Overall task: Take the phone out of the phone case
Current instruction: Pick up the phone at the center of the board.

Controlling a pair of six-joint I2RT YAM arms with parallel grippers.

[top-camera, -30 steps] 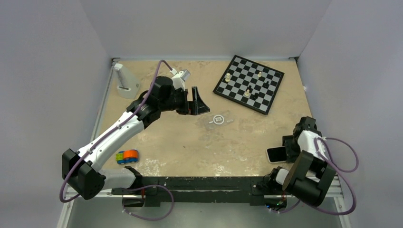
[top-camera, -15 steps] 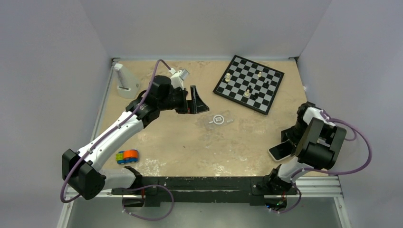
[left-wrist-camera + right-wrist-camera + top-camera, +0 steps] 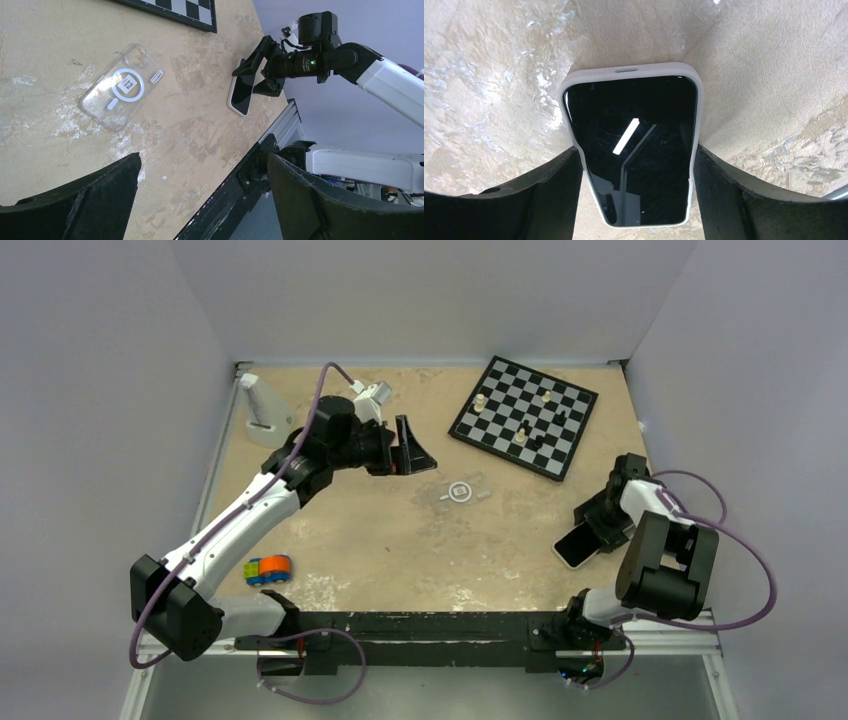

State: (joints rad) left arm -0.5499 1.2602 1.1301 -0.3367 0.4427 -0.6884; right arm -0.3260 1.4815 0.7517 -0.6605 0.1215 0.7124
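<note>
Pinching the phone [image 3: 631,150] by both long edges with the right fingers [image 3: 549,195], clamped in on either side of its white rim, glossy black screen facing up. Working over the near right part of the desk [image 3: 400,540], close to the front edge. Cannot tell whether the phone's far end rests on the surface or hangs clear. Holding the left fingers [image 3: 90,205] spread wide and empty near the phone case [image 3: 121,86], bare and flat mid-desk, well apart from the phone. Looks like separation done, the phone only just gripped. Gripped only on thin, smooth edges near the middle, so liable to swivel or slip out under a quick swing or a slackened squeeze, then to drop onto the hard desk or past its front edge. Easy too to knock the light, empty case aside with a careless left sweep.
</note>
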